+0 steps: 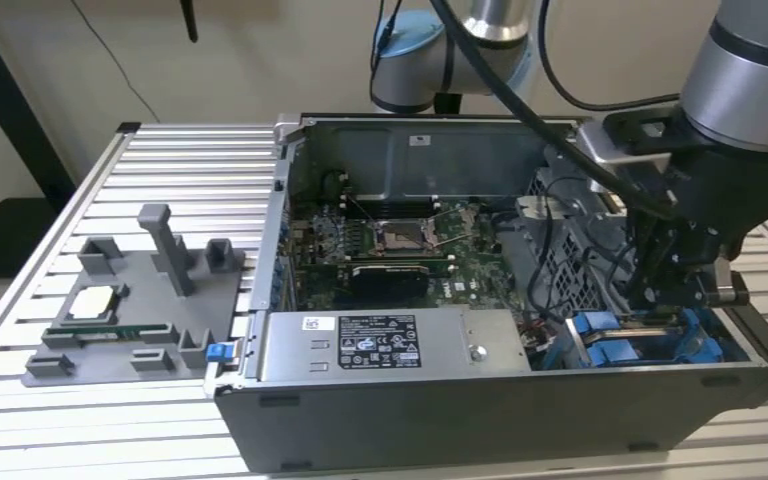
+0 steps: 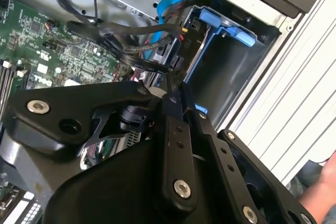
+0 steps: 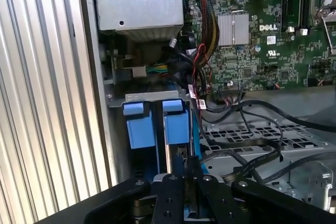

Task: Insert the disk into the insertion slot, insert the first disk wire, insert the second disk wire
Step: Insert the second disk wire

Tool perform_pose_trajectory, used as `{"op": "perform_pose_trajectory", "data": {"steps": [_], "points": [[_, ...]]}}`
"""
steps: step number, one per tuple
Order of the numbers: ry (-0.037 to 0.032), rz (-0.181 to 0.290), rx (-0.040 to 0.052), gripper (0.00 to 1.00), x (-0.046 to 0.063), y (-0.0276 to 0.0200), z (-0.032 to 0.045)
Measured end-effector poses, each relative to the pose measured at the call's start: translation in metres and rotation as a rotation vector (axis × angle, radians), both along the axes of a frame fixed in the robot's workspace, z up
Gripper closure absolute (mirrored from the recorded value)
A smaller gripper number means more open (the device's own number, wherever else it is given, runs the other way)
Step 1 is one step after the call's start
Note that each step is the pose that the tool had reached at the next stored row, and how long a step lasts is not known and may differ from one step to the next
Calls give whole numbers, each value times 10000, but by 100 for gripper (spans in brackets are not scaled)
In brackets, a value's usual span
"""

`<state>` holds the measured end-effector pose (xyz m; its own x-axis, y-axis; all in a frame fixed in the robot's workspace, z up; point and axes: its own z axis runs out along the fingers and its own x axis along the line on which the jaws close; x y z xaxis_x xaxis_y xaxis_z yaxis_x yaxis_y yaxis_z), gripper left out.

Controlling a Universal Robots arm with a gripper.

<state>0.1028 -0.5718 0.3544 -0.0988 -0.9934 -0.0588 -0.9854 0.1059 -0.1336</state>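
Black gripper fingers closed on a black wire connector, at the blue-railed insertion slot — wire-insertion step; needs straight alignment.

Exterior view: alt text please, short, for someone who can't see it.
A robot arm reaches its gripper down into the blue-railed insertion slot at the exterior view's right end of an open computer case. A grey parts fixture sits on the slatted table at the exterior view's left.

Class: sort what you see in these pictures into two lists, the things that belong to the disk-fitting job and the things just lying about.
Belonging to the job:
- disk
- insertion slot
- gripper
- black wires

Lying about:
- power supply box
- grey parts fixture
- processor chip
- motherboard
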Motion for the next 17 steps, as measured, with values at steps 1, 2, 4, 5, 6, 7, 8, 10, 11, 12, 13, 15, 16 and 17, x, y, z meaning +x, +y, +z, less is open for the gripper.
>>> {"op": "perform_pose_trajectory", "data": {"steps": [1, 2, 4, 5, 6, 7, 8, 10, 11, 12, 13, 15, 16, 17], "points": [[-41, 0, 0, 100, 0, 0, -6], [-69, 1, 0, 100, 1, 0, -11], [-91, 1, -1, 100, 0, 0, -16], [-117, 0, 0, 100, -1, 0, -20], [-157, -2, 0, 100, -2, 0, -24], [-210, 0, 1, 100, -4, 0, -29], [-266, 0, 0, 100, -9, 0, -33], [-338, 0, 1, 100, -34, 0, -42], [-368, 0, -2, 100, -52, 0, -46], [-394, 1, -4, 100, -66, 0, -50], [-444, 0, -4, 100, -72, 0, -55], [-617, 0, -5, 100, -77, 1, -69], [-704, -1, -4, 100, -81, 1, -76], [-753, 0, -4, 100, -84, 1, -81]]}}
